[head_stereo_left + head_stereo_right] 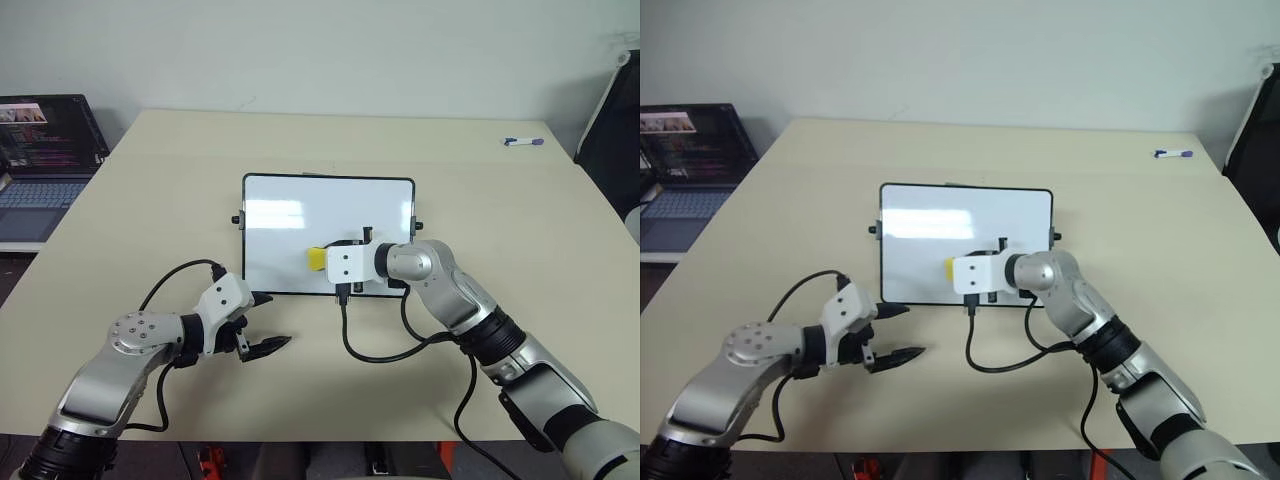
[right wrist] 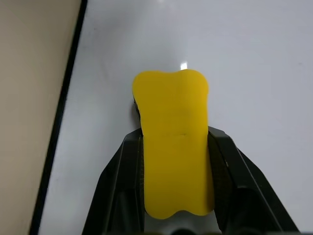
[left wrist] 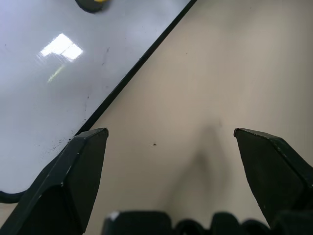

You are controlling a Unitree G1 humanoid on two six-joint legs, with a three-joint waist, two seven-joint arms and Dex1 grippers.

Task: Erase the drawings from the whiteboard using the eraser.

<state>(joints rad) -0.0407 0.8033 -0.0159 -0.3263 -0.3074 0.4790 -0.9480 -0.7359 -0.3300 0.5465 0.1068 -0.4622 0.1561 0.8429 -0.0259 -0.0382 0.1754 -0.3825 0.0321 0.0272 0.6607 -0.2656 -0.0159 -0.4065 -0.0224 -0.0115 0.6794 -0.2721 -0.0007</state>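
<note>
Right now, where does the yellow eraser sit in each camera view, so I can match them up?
Left eye: eraser mid-picture, over the whiteboard, in the right gripper.
Right eye: same place.
Left wrist: yellow sliver at the top edge.
Right wrist: centre, clamped between the fingers.
Shared landmark: the whiteboard's dark frame.

The whiteboard (image 1: pixel 300 215) lies flat near the middle of the table (image 1: pixel 480 200), its long sides running left to right. The eraser (image 1: pixel 316 259) sits on the board's near half, a little left of centre, clamped between the fingers of the right gripper (image 1: pixel 322 260), which reaches in from the right over the board's near edge. The left gripper (image 1: pixel 268 322) is over bare tabletop just in front of the board's near left corner, beside the frame. A marker (image 1: pixel 523 142) lies far off at the table's back right. A laptop (image 1: pixel 45 150) stands beyond the table's left edge.
</note>
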